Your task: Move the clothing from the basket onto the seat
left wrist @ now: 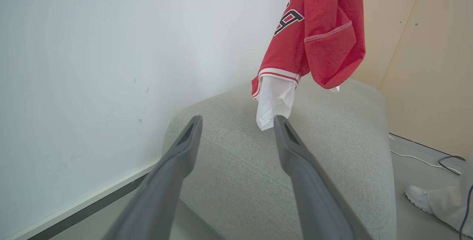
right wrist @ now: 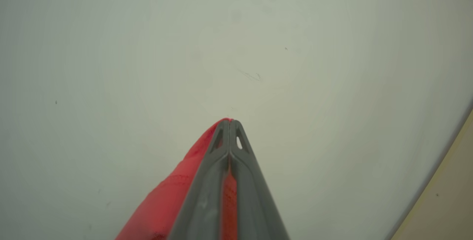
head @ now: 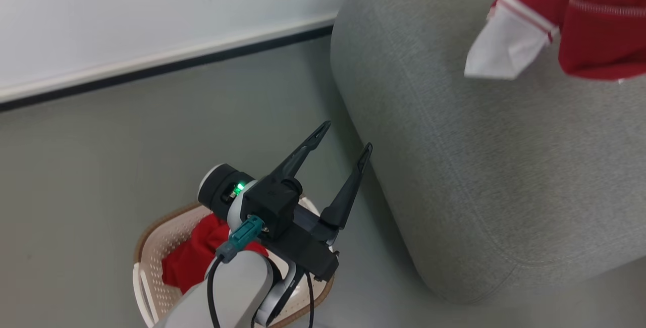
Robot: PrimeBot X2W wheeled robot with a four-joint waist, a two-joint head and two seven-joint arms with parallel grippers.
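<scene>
Lower centre of the head view: left tool, fingers spread wide, gripping nothing, body poised over the basket, tips pointing toward the upper right. Under the pale forearm, in the basket on the floor, a crumpled red garment, partly hidden. Just right of the basket, across the right of the frame, the seat, light grey with a rounded edge. Upper right corner: hanging red garment, white panel lowest, over the seat; cannot tell whether touching the cushion. Bottom centre of the right wrist view: right tool, fingers pressed together on the hanging red garment. Farther back, white wall. Lower right of the left wrist view, beyond the seat: a person's white shoe on the floor.
</scene>
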